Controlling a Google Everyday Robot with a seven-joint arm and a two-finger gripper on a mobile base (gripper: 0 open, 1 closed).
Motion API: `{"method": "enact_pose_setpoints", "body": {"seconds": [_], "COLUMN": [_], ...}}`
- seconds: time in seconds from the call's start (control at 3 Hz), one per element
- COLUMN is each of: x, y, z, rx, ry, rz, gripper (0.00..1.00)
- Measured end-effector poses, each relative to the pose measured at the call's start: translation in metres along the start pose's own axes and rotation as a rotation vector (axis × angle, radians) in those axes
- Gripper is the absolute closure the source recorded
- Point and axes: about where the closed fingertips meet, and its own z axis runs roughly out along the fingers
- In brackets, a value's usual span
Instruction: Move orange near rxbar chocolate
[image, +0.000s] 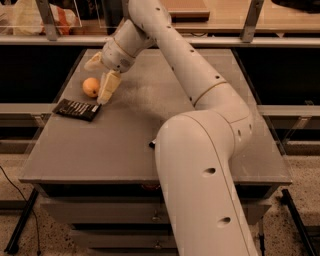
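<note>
The one camera looks from high above the near edge of the table (125, 145), facing forward and steeply down — the near edge crosses the lower frame and the far edge lies close to the top. It sits close behind the arm (200, 165), whose thick near link fills the lower right foreground. The gripper (96, 82) shows small at the table's far left, fingers spread, just beside the orange (90, 87) — well away from the lens

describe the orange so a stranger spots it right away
On the grey table, look toward the left of the view, where the open claw hangs. The orange sits there, just behind the rxbar chocolate: the only round, orange-yellow thing beside that flat black wrapper.
</note>
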Motion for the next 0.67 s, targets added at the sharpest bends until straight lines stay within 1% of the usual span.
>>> {"method": "enact_pose_setpoints", "body": {"seconds": [0.33,0.67], "x": [0.0002,0.0024], "y": [-0.0016,-0.0031], "z": [-0.0001,-0.0087], "rx": [-0.008,-0.003], "ry": [-0.002,0.018], "rz": [0.001,0.005], "gripper": [0.0,0.0]}}
